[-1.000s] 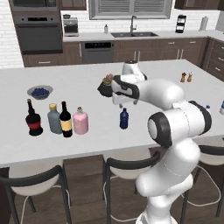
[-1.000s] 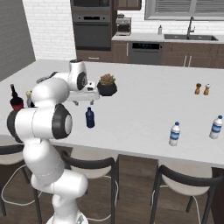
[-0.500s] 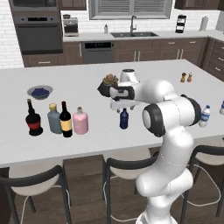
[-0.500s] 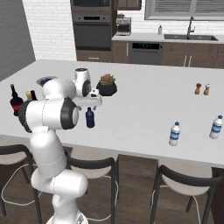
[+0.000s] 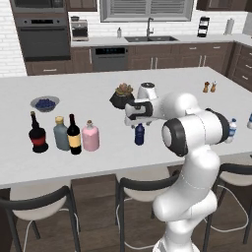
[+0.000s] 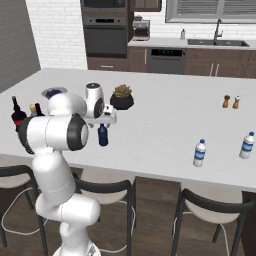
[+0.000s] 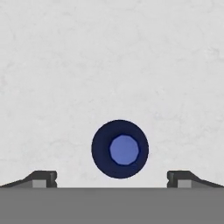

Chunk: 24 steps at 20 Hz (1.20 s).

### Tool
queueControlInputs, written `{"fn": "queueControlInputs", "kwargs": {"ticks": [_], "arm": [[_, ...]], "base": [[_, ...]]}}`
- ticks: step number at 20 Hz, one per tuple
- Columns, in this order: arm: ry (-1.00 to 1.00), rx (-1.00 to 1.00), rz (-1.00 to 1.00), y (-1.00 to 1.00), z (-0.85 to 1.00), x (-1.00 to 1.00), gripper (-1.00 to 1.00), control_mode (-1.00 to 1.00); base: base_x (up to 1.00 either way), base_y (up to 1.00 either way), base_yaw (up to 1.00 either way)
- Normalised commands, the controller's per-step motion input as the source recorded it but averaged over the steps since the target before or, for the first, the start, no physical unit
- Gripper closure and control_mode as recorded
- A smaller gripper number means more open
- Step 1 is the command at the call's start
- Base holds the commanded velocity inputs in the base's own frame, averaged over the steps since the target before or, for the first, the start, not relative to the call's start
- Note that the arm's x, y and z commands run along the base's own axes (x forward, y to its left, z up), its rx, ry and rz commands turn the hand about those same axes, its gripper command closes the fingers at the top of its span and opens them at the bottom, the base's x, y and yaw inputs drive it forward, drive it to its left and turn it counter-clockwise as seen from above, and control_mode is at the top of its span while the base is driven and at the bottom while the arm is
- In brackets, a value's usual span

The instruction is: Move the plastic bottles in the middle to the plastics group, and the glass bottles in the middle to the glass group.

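While the wine bottle (image 5: 74,135) and pink bottle (image 5: 90,137) already stand beside the glass group (image 5: 38,134), the small blue bottle (image 5: 140,134) remains mid-bench, directly beneath the fully open, empty gripper (image 7: 112,178); water bottles (image 6: 199,153) stand well apart.

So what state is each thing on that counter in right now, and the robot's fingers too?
Small dark-blue bottle: upright, capped, untouched, directly under the hand.
Fingers: spread wide, holding nothing.
Wine bottle: upright, beside the pink bottle.
Pink bottle: upright, stoppered.
Water bottles: upright, capped.
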Motion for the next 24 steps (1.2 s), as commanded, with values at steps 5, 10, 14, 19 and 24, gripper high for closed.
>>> {"fn": "queueControlInputs", "kwargs": {"ticks": [5,10,14,19,24], "arm": [[0.00,0.00,0.00,0.00,-0.15,0.00,-1.00,-1.00],[0.00,0.00,0.00,0.00,-0.15,0.02,-1.00,-1.00],[0.00,0.00,0.00,-0.03,-0.08,0.12,-1.00,-1.00],[0.00,0.00,0.00,-0.06,-0.06,0.11,-1.00,-1.00],[0.00,0.00,0.00,-0.04,-0.12,0.01,-1.00,-1.00]], "base": [[0.00,0.00,0.00],[0.00,0.00,0.00],[0.00,0.00,0.00],[0.00,0.00,0.00],[0.00,0.00,0.00]]}}
